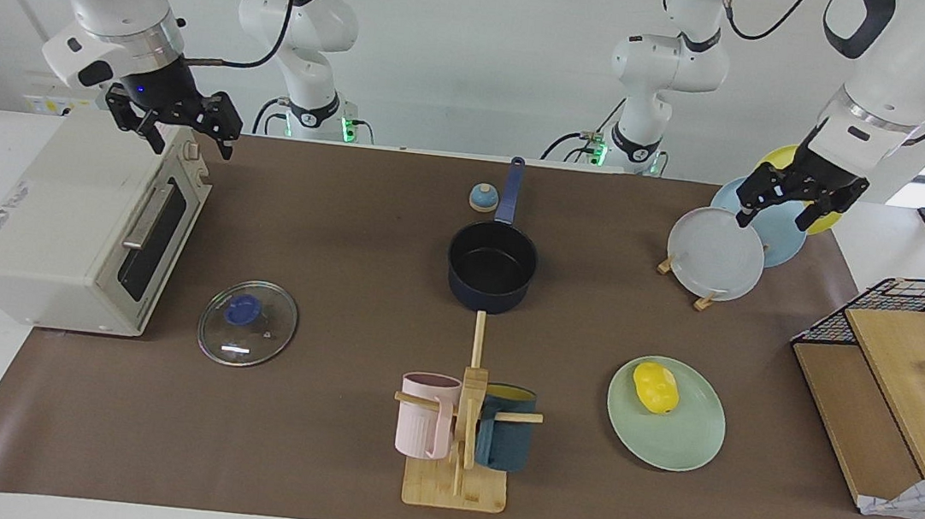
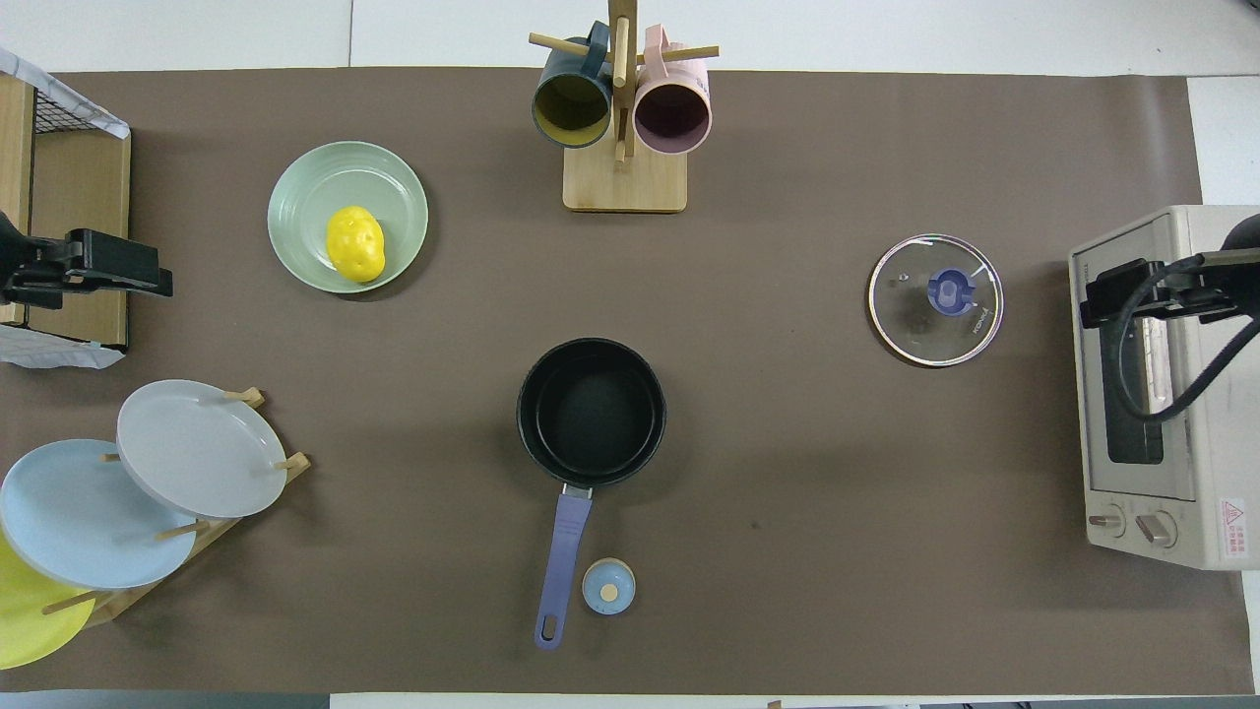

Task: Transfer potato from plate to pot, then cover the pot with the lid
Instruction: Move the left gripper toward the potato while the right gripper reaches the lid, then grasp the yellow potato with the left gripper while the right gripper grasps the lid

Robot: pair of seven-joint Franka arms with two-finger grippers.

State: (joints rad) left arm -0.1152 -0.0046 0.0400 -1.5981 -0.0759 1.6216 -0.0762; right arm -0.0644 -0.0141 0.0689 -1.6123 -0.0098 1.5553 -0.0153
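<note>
The yellow potato (image 1: 655,388) (image 2: 355,243) lies on the mint-green plate (image 1: 679,446) (image 2: 305,187) toward the left arm's end of the table. The navy pot (image 1: 492,267) (image 2: 591,409) stands empty mid-table, its handle pointing toward the robots. The glass lid (image 1: 248,323) (image 2: 935,300) lies flat in front of the toaster oven. My left gripper (image 1: 779,217) (image 2: 98,268) is open, up in the air over the left arm's end of the table. My right gripper (image 1: 191,141) (image 2: 1112,290) is open, raised over the toaster oven.
A toaster oven (image 1: 79,228) stands at the right arm's end. A mug tree (image 1: 462,431) with pink and teal mugs stands farther from the robots than the pot. A rack of upright plates (image 1: 717,252), a wire basket with boards (image 1: 909,341) and a small blue dome (image 1: 483,198) are also here.
</note>
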